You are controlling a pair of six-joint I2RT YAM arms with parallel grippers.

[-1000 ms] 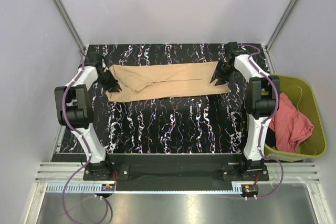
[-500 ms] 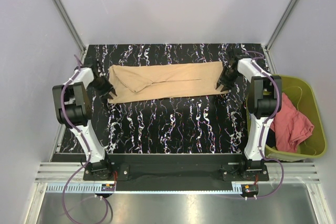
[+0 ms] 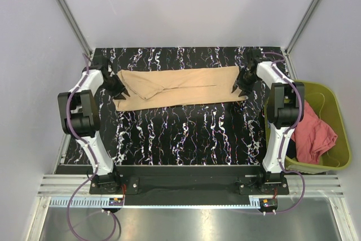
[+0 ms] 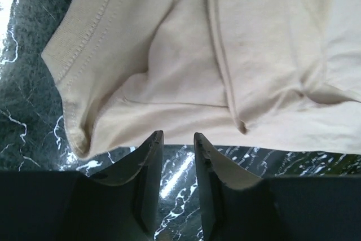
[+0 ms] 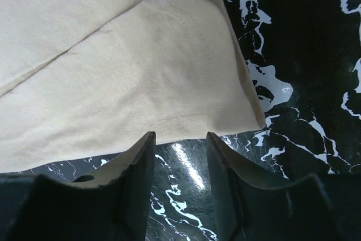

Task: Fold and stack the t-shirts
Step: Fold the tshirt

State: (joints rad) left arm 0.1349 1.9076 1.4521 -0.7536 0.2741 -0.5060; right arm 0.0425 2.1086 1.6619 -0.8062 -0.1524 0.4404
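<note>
- Black, white-veined counter (image 3: 186, 134) has both arm bases at its near edge.
- Salmon-red t-shirt (image 3: 313, 134) lies crumpled inside the olive-green bin (image 3: 333, 103), just beside the counter's right side.
- Tan t-shirt (image 3: 180, 86) lies flat as a long folded strip across the far half of the counter.
- Left tool (image 4: 177, 137) is at the strip's left end, its fingers slightly apart and empty, tips just inside the cloth edge.
- Right tool (image 5: 180, 136) is at the right end, fingers parted, gripping nothing, tips near the hem corner.
</note>
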